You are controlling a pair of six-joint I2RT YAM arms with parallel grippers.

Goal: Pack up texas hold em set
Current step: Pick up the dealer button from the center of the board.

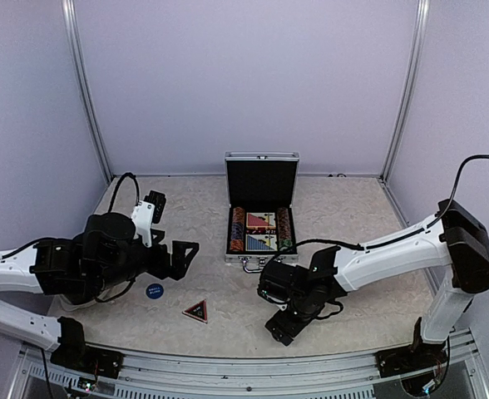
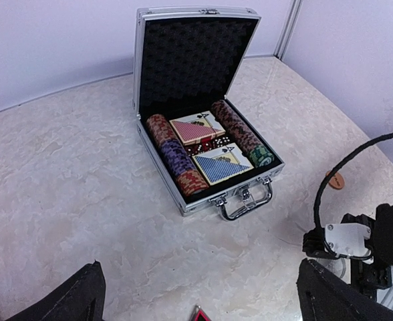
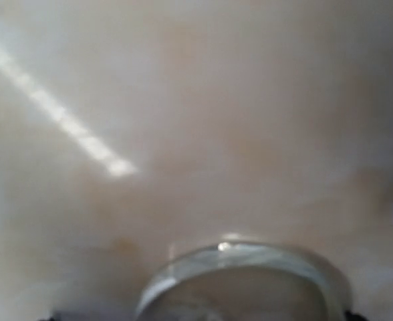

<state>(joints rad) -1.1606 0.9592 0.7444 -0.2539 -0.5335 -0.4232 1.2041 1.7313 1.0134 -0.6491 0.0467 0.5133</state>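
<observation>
The silver briefcase (image 1: pixel 262 181) stands open at mid-tabletop (image 1: pixel 353 216). Its long axis runs from 12 to 6 o'clock, with the lid upright at 12 and the handle (image 1: pixel 251 267) at 6. The black lining holds two chip rows (image 1: pixel 238 230) along the sides. Between them lie a red-backed deck (image 1: pixel 261 222) and, nearer the handle, a blue-backed deck (image 1: pixel 261 242).

Loose pieces lie outside the case. A blue round button (image 1: pixel 154 290) and a dark triangle marker (image 1: pixel 196 311) lie near each other, off toward 7 o'clock from the case. An orange button (image 2: pixel 335 180) lies just off the handle end on the right arm's side.

The left end effector (image 1: pixel 185 259) hovers with its fingers spread wide. The triangle marker is at its 5 o'clock, the blue button at its 7 and the case at its 2. This arm is clearly the nearer one for both dark pieces.

The right end effector (image 1: pixel 280 326) points down close to the tabletop at 6 o'clock from the case. It is open. Its wrist view is a blur showing only a curved shiny rim (image 3: pixel 243 264).
</observation>
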